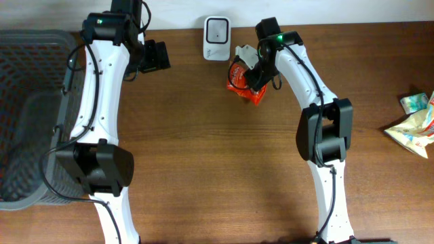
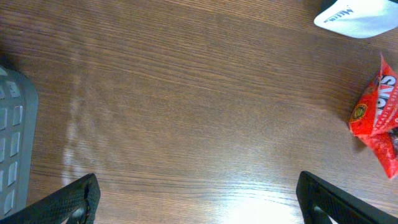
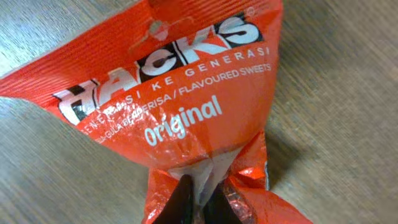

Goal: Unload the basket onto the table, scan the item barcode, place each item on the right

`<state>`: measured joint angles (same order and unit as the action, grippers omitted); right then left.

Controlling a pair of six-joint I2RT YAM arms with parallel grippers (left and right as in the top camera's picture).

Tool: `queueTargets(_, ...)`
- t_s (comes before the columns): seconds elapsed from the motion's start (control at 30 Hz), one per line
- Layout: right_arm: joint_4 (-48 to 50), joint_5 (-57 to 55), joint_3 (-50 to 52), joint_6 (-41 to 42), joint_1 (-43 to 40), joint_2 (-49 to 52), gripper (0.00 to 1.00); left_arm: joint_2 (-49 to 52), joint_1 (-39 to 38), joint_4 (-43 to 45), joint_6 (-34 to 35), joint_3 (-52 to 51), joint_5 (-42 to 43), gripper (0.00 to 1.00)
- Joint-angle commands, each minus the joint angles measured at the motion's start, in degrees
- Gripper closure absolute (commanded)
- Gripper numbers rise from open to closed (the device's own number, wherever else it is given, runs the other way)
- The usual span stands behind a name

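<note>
Gripping: right claw (image 1: 252, 76) pinched shut on the middle of the red sweet packet (image 1: 241, 83), dark fingertips (image 3: 184, 198) biting a fold of foil.
Packet place: far middle of the surface (image 1: 217, 156), under the right wrist; resting on the wood or just lifted off it, impossible to tell.
Way to scanner: white scanner (image 1: 216, 29) lying beyond the packet and to its left, near but apart, with a strip of bare wood between.
Long axis: slanted, running from the end closest to the scanner back toward the robot and rightward; claw at the middle, foil reaching out on both sides.
Printed face: brand lettering turned up toward the wrist camera; no barcode in sight, so probably on the hidden side.
Nearer arm: right, with the packet in hand; left claw (image 1: 154, 57) spread wide and empty, hovering left of the scanner and apart from the packet.
Coming move: by judgement, a short carry away and leftward, plus a wrist turn to face the code to the scanner window.
Surface: flat brown wood grain, smooth, slightly glossy.
Room: grey basket (image 1: 27, 102) at the far left and crumpled wrappers (image 1: 415, 123) at the far right, both well apart from the path.
Risk: soft foil held by its middle, apt to droop or twist away from the window.
</note>
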<state>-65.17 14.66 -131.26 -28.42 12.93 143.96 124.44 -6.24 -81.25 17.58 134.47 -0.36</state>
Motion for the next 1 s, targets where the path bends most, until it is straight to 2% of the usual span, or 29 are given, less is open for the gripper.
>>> queueTargets(0.0, -1.79, 4.33, -1.07, 5.35, 0.55, -2.27, 0.96, 0.37, 0.02, -0.07, -0.28, 0.13, 0.44, 0.01)
queueTargets(0.07, -1.53, 9.09, -3.87, 5.66, 0.52, -6.05, 0.96, 0.37, 0.02, -0.07, -0.28, 0.13, 0.44, 0.01)
queueTargets(0.2, 2.19, 8.74, -11.52, 14.23, 0.55, -11.34, 0.96, 0.37, 0.02, -0.07, -0.28, 0.13, 0.44, 0.01)
queueTargets(0.33, -2.12, 7.54, -9.46, 10.67, 0.55, -11.23, 0.96, 0.37, 0.02, -0.09, -0.28, 0.13, 0.44, 0.01)
queueTargets(0.37, -2.40, 4.85, -8.35, 10.67, 0.55, -11.15, 0.92, 0.37, 0.02, -0.07, -0.28, 0.13, 0.42, 0.01)
queueTargets(0.4, -2.01, 0.85, -7.10, 10.05, 0.55, -10.97, 0.63, 0.37, 0.02, -0.07, -0.28, 0.13, 0.44, 0.01)
queueTargets(0.43, -1.03, -1.68, -5.38, 5.68, 0.55, -10.43, 0.36, 0.37, 0.02, -0.07, -0.28, 0.13, 0.44, 0.01)
queueTargets(0.47, 0.24, -1.84, -4.00, 2.69, 0.52, -9.92, 0.13, 0.37, 0.02, -0.07, -0.28, 0.13, 0.44, 0.01)
queueTargets(0.5, 4.44, -2.10, -1.62, -1.51, 0.50, -8.48, 0.01, 0.37, 0.02, -0.07, -0.28, 0.13, 0.42, 0.01)
queueTargets(0.63, 21.49, -7.82, 8.85, -7.10, 0.33, -6.21, 0.01, 0.37, 0.02, -0.07, -0.28, 0.13, 0.44, 0.01)
queueTargets(0.7, 21.77, -7.32, 12.59, -7.15, 0.07, -5.55, 0.01, 0.37, 0.02, -0.09, -0.28, 0.13, 0.44, 0.01)
queueTargets(0.8, 13.70, 0.13, 15.34, -7.17, 0.24, -5.55, 0.01, 0.37, 0.02, -0.09, -0.28, 0.13, 0.42, 0.01)
queueTargets(0.9, 4.94, 2.36, 15.26, -6.82, 1.27, -6.19, 0.01, 0.37, 0.02, -0.07, -0.28, 0.13, 0.44, 0.01)
queueTargets(0.97, -1.53, 2.40, 14.08, -2.56, 3.52, -8.63, 0.00, 0.37, 0.02, -0.07, -0.28, 0.13, 0.42, 0.01)
